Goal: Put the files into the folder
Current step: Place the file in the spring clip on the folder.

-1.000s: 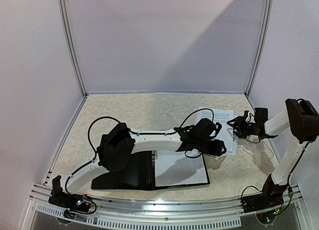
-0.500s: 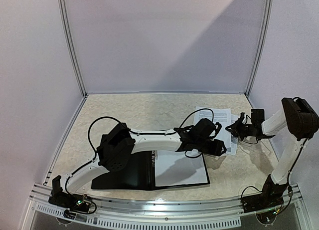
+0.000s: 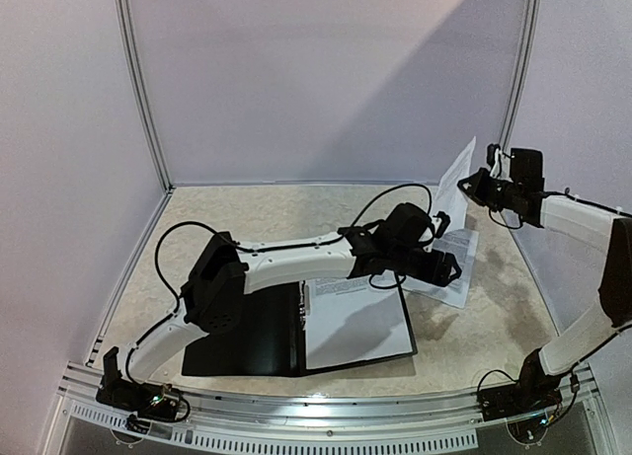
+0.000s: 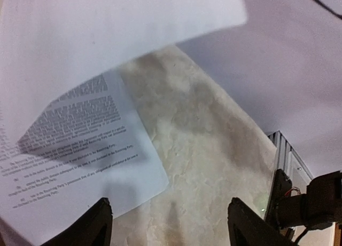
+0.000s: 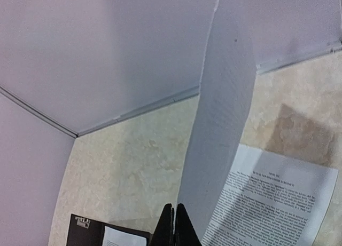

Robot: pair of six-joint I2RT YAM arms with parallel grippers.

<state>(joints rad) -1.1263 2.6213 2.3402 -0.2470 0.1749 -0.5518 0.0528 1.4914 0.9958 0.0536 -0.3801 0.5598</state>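
The black folder [image 3: 247,341] lies open at the near middle, with one printed file sheet [image 3: 357,325] on its right half. Another file sheet [image 3: 456,282] lies flat on the table to its right. My right gripper [image 3: 467,186] is raised at the back right, shut on a third sheet [image 3: 458,172] that hangs in the air. In the right wrist view that sheet [image 5: 224,123] runs up from the closed gripper [image 5: 174,224]. My left gripper [image 3: 451,270] hovers open over the flat sheet [image 4: 80,150], with nothing between its fingers [image 4: 100,222].
Pale walls [image 3: 326,80] enclose the table on three sides, and a metal rail [image 3: 326,430] runs along the near edge. The left arm [image 3: 286,263] stretches across above the folder. The right arm's base [image 3: 533,381] stands at the near right.
My right gripper has shut on a sheet and lifted it up and back off the table. My left gripper moved slightly right and opened wider.
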